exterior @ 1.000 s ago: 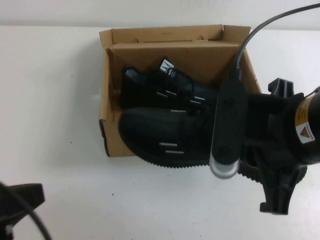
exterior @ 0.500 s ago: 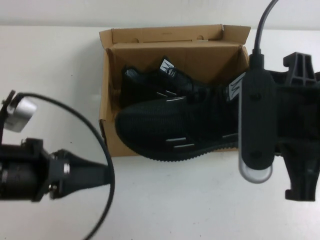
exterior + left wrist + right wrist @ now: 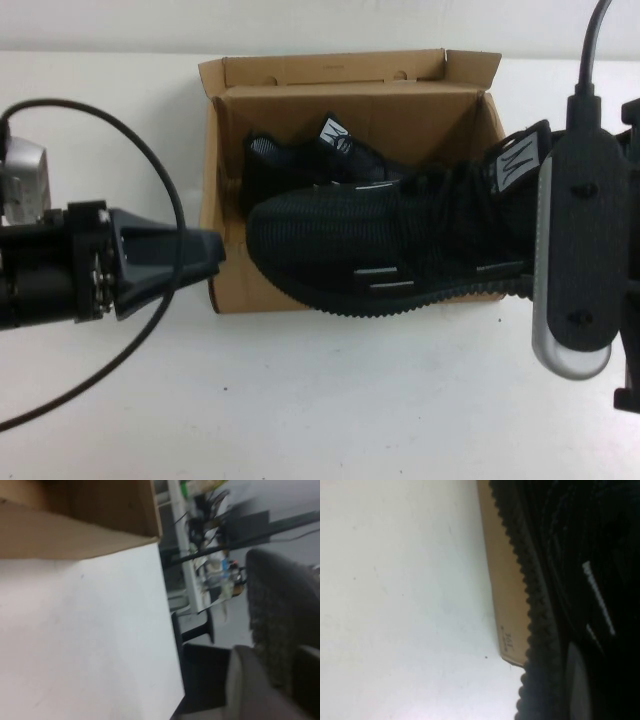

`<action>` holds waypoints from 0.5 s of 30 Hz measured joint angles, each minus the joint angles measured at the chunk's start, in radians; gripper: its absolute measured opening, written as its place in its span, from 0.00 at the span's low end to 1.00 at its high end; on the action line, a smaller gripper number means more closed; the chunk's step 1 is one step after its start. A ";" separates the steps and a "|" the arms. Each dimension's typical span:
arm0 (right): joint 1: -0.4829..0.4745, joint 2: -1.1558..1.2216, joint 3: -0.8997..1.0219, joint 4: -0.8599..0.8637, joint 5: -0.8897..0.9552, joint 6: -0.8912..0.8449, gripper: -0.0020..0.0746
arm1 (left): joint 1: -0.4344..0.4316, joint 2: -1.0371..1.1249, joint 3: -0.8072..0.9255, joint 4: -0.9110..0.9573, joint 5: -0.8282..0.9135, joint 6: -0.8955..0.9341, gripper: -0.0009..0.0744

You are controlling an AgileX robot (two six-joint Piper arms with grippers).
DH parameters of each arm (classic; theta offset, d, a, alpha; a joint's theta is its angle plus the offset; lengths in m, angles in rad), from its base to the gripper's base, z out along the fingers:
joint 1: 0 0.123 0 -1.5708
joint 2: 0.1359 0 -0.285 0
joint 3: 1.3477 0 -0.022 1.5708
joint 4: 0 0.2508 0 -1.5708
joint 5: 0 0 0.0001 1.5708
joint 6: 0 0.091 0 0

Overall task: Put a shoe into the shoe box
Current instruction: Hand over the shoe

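Observation:
The brown cardboard shoe box stands open at the table's far middle, lid flap up at the back. One black sneaker lies inside it. A second black sneaker with silver dashes and a white tongue label hangs over the box's front wall, toe to the left. My right gripper is shut on its heel end, hidden under the wrist camera in the high view. The sneaker's toothed sole runs along the box's front wall. My left gripper is beside the box's left front corner.
The white table spreads in front of the box. The right arm's wrist camera and cable are to the right of the box. The left arm's cable loops over the table's left side. The table's edge shows in the left wrist view.
My left arm has come in from the lower left to the box's left front corner. My right gripper has lifted the sneaker higher, and its tongue label has come into view.

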 joint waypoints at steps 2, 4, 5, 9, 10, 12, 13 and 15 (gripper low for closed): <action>0.000 0.000 0.000 0.006 0.000 0.000 0.01 | 0.000 0.000 0.000 -0.036 0.001 0.000 0.35; 0.000 0.000 0.000 0.013 -0.004 0.000 0.01 | 0.000 0.000 0.000 -0.056 0.002 -0.004 0.58; 0.000 0.000 0.000 0.015 -0.009 -0.002 0.01 | 0.000 0.000 0.000 -0.058 0.002 -0.007 0.67; 0.000 0.000 0.000 0.056 -0.034 -0.036 0.01 | 0.000 0.000 0.000 -0.063 0.002 -0.023 0.86; 0.000 0.000 0.000 0.069 -0.039 -0.044 0.01 | 0.000 0.000 0.000 -0.067 0.002 -0.030 0.88; 0.000 0.006 0.000 0.089 -0.046 -0.052 0.01 | 0.002 0.000 0.000 -0.069 0.002 -0.040 0.89; 0.000 0.014 0.000 0.094 -0.051 -0.054 0.01 | 0.002 0.000 0.000 -0.071 0.002 -0.043 0.89; 0.000 0.027 0.000 0.097 -0.057 -0.054 0.01 | 0.002 0.000 0.000 -0.071 0.002 -0.048 0.89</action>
